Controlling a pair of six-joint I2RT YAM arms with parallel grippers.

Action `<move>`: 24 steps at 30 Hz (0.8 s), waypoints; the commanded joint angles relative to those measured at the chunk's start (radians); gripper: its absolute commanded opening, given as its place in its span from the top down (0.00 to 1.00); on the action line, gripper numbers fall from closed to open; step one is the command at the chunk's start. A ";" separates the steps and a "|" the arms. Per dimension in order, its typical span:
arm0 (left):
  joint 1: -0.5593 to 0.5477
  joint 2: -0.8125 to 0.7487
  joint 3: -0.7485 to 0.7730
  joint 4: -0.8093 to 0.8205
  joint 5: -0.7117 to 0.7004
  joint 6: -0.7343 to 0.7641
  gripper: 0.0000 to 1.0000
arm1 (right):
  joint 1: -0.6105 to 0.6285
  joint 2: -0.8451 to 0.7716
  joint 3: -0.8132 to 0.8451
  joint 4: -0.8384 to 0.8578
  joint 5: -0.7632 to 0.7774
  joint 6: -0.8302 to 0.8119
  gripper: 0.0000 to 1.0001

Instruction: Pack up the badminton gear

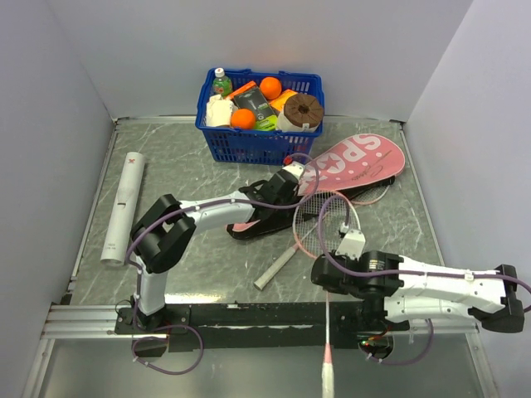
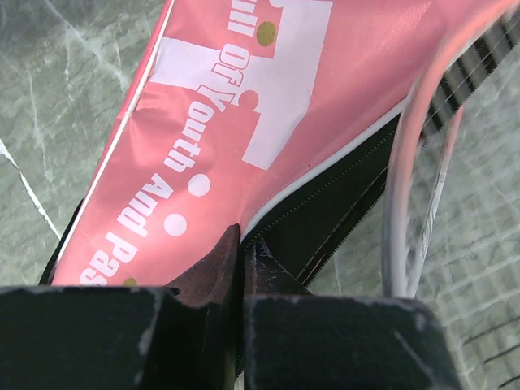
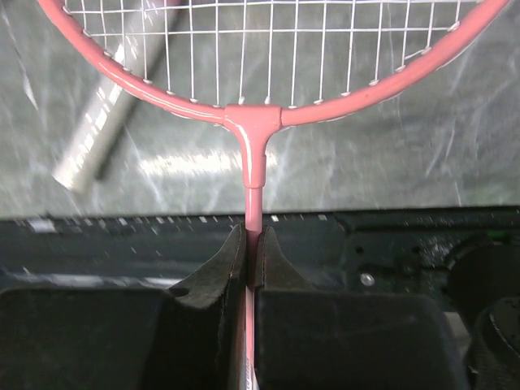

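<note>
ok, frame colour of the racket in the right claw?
Pink racket frame; shows best in right wrist view.

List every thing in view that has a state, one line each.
left gripper, shut on the pink cover's edge.
right gripper, shut on the pink racket's shaft.
pink cover, top side held open, near end pinched.
pink racket, held, handle past the table's near edge.
second racket, lying loose, ungripped.
white tube, lying on its side, untouched.
blue basket, upright, full.
</note>
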 commanded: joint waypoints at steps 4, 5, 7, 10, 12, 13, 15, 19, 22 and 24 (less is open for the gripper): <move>0.009 -0.005 0.055 0.020 0.025 0.003 0.99 | 0.077 -0.021 -0.082 -0.012 -0.091 0.070 1.00; 0.009 -0.009 0.048 0.023 0.028 0.005 0.99 | 0.080 -0.016 -0.091 -0.001 -0.089 0.074 1.00; 0.009 -0.020 0.034 0.027 0.040 -0.001 0.99 | 0.078 0.007 -0.096 0.030 -0.068 0.080 1.00; 0.009 -0.051 -0.029 0.067 0.065 -0.017 0.99 | 0.075 0.065 -0.071 0.054 -0.027 0.075 1.00; 0.009 -0.071 -0.067 0.086 0.085 -0.024 0.99 | 0.072 0.119 -0.036 0.047 -0.001 0.075 1.00; 0.009 -0.075 -0.084 0.087 0.091 -0.027 0.99 | 0.057 0.133 -0.024 0.054 0.021 0.069 1.00; 0.007 -0.098 -0.106 0.099 0.106 -0.040 0.99 | 0.019 0.157 -0.008 0.085 0.027 0.017 1.00; -0.005 -0.141 -0.162 0.118 0.154 -0.063 0.99 | -0.156 0.128 -0.089 0.328 -0.010 -0.150 1.00; -0.031 -0.181 -0.198 0.121 0.148 -0.069 0.99 | -0.291 0.116 -0.140 0.435 0.001 -0.238 1.00; -0.040 -0.206 -0.211 0.116 0.156 -0.074 0.99 | -0.377 0.131 -0.153 0.554 0.003 -0.316 1.00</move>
